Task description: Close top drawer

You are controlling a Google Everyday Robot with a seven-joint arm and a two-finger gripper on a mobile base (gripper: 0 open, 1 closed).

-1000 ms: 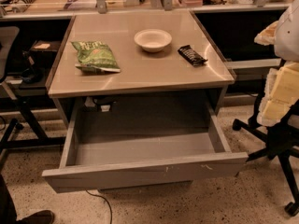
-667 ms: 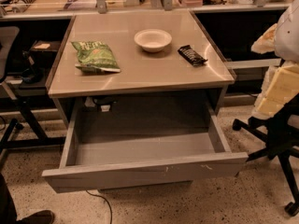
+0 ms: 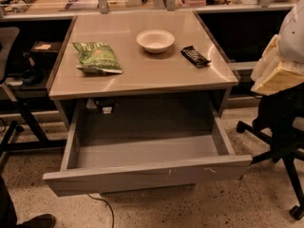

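Note:
The top drawer (image 3: 142, 177) is a wide grey drawer under the desk top (image 3: 142, 75). It stands pulled far out toward the camera, and its inside is bare. Its plain front has small white scuff marks right of centre. My gripper (image 3: 278, 68) shows as a white and cream shape at the right edge of the camera view. It is to the right of the desk, above the drawer's level and apart from it. No other drawer fronts show.
A green chip bag (image 3: 97, 57), a white bowl (image 3: 155, 40) and a dark snack bar (image 3: 195, 56) lie on the desk top. A black office chair (image 3: 280, 141) stands at the right of the drawer, a black frame (image 3: 19, 122) at the left. A cable (image 3: 107, 208) and a shoe (image 3: 33, 221) lie on the floor.
The white and cream gripper shape at the right edge has partly closed. The drawer stands open as before.

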